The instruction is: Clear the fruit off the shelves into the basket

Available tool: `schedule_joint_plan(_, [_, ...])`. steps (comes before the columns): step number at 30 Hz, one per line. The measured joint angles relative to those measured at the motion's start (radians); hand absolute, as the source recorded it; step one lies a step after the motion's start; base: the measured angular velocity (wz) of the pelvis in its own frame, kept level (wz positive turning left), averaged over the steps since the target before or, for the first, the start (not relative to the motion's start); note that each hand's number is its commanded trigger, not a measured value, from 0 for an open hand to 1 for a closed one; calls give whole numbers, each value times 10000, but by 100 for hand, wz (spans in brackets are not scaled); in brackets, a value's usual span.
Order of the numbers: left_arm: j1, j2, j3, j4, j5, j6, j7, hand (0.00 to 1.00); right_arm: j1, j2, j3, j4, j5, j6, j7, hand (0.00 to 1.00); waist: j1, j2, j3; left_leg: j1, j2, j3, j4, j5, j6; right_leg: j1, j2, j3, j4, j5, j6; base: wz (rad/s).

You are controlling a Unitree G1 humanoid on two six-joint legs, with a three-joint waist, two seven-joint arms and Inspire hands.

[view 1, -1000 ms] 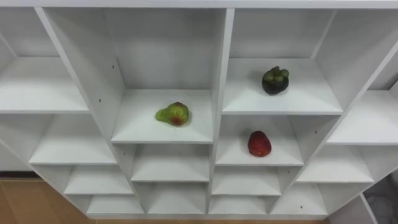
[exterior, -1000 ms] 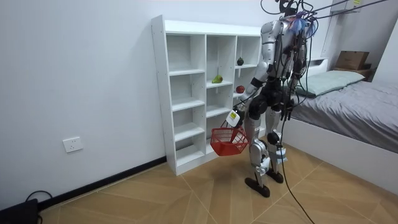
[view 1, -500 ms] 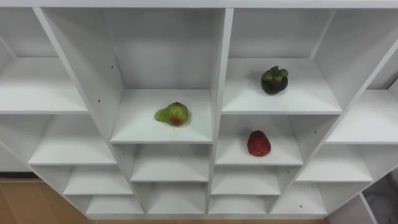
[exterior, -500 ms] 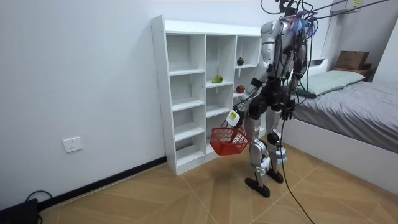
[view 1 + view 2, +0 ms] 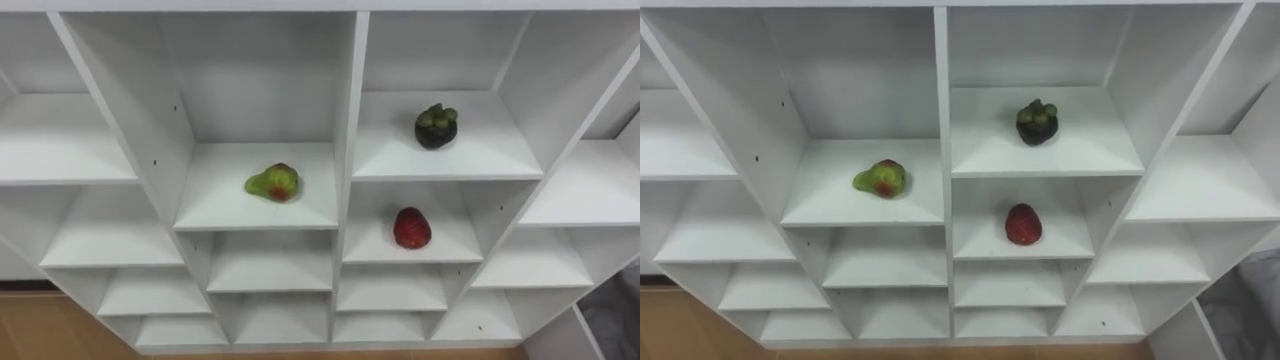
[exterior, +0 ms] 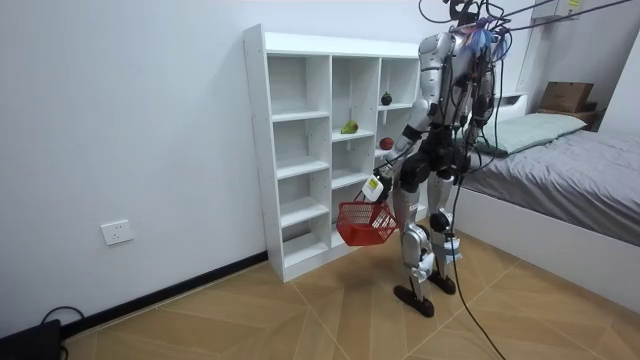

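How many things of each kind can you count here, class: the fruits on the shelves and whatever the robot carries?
Green-and-red fruit: 1
Dark fruit with a green top: 1
Red fruit: 1
Red basket, hanging from the left hand: 1
Total: 4

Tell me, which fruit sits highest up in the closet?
The dark round mangosteen with the green top; the green-and-red pear and the red strawberry lie on lower shelves.
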Motion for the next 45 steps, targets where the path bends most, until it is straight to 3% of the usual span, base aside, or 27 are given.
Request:
schedule_joint_plan(3, [-39,24,-27,-17,-13,-155,120,100,148,59,28,-698,745,-516,-318,0,18,20,-4,-82,82,85,-1,1,-2,-58,71,65,-185,173,-18,-8])
schedule_joint_plan(4, [-44,29,-44,-19,-21,-235,190,100,155,94,51,-895,793,-720,-416,0,4,52,-44,-94,81,85,-1,2,-3,-76,76,69,-185,181,-22,-9])
schedule_joint_plan(6, [-51,27,-105,-66,-23,-370,221,100,251,119,48,-1231,792,-876,-453,0,4,45,-53,-84,86,85,-2,2,-3,-67,80,74,-183,181,-22,0])
schedule_joint_plan(9, [-82,27,-200,-184,-10,-526,225,100,562,196,35,-2058,773,-966,-451,0,-2,31,-64,-67,100,94,-2,3,-4,-70,76,90,-160,181,-22,0])
schedule_joint_plan(13, [-78,28,-190,-231,2,-883,195,100,1021,248,17,-3989,636,-1074,-462,0,-5,46,16,-74,123,144,-1,3,-4,-71,78,157,-134,190,-19,-4])
schedule_joint_plan(16, [3,17,-176,-257,0,-1031,143,100,1336,247,20,-6051,563,-1113,-480,0,25,96,-7,-176,101,248,-9,3,-4,-217,119,292,-135,236,-18,-10])
schedule_joint_plan(19, [113,26,-148,-254,-2,-1101,47,100,1548,238,27,-7725,388,-1553,-557,0,15,146,-44,-197,107,332,-9,3,-4,-248,140,313,-158,270,-26,-5])
schedule_joint_plan(25, [242,24,-144,-311,17,-1184,-83,100,1749,216,71,-10135,-29,-1844,-680,0,17,176,-58,-225,99,363,-20,3,-4,-278,128,321,-139,274,-20,0])
schedule_joint_plan(31, [240,26,-190,-238,2,-1300,-214,100,1642,188,88,-11356,-1237,-2050,-848,0,65,200,-56,-277,110,389,-47,3,-3,-323,138,366,-121,275,-19,0])
schedule_joint_plan(38, [266,18,-192,-191,6,-1298,-295,100,1163,-49,196,-12030,-1494,-2133,-874,0,101,217,-68,-366,127,417,-52,9,-7,-437,176,470,-115,310,-29,-3])
schedule_joint_plan(45, [86,42,-204,115,8,-1284,-421,100,427,-175,224,-12224,-1884,-2133,-1726,0,154,166,-55,-370,127,381,-43,9,-8,-414,178,424,-119,311,-28,1])
